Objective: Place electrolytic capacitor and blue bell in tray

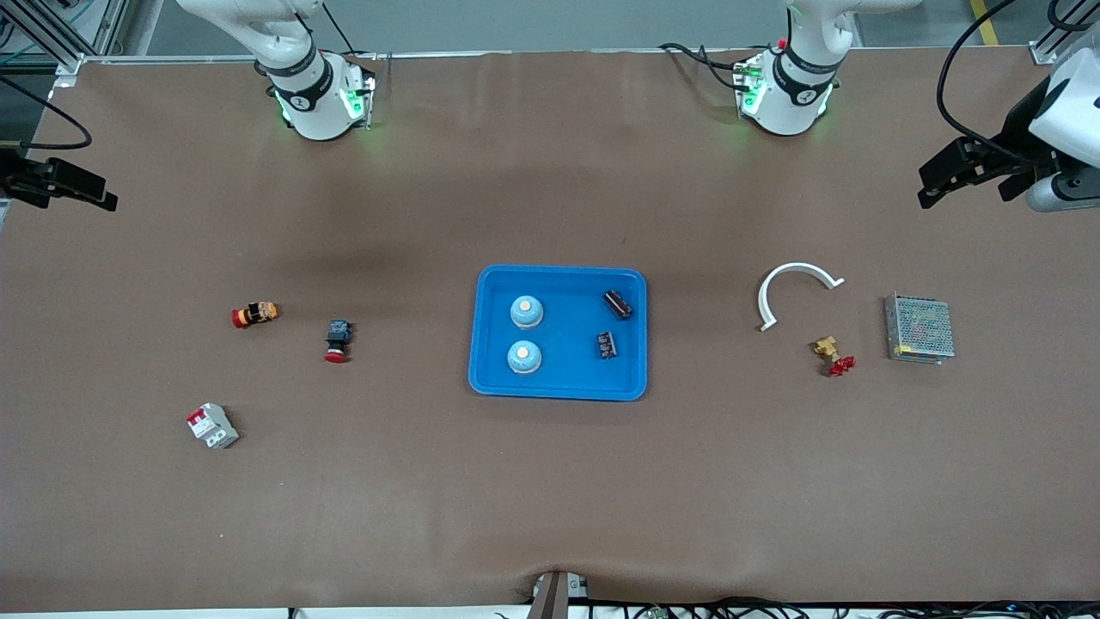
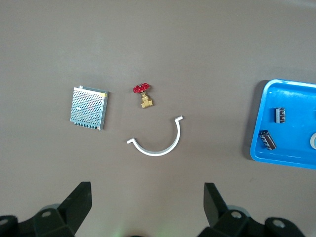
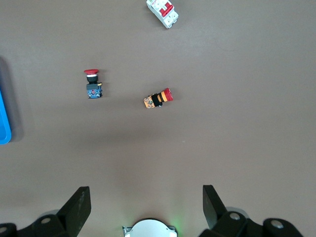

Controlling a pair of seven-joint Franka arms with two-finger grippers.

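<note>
The blue tray lies mid-table. Two pale blue bells sit in it toward the right arm's end. Two dark electrolytic capacitors lie in it toward the left arm's end. My left gripper hangs open and empty over the left arm's end of the table. My right gripper hangs open and empty at the right arm's end. In the left wrist view, the left gripper is far from the tray and the capacitors. The right gripper sees only the tray's edge.
Toward the left arm's end lie a white curved strip, a brass valve with a red handle and a metal mesh box. Toward the right arm's end lie an orange button switch, a red-capped push button and a white circuit breaker.
</note>
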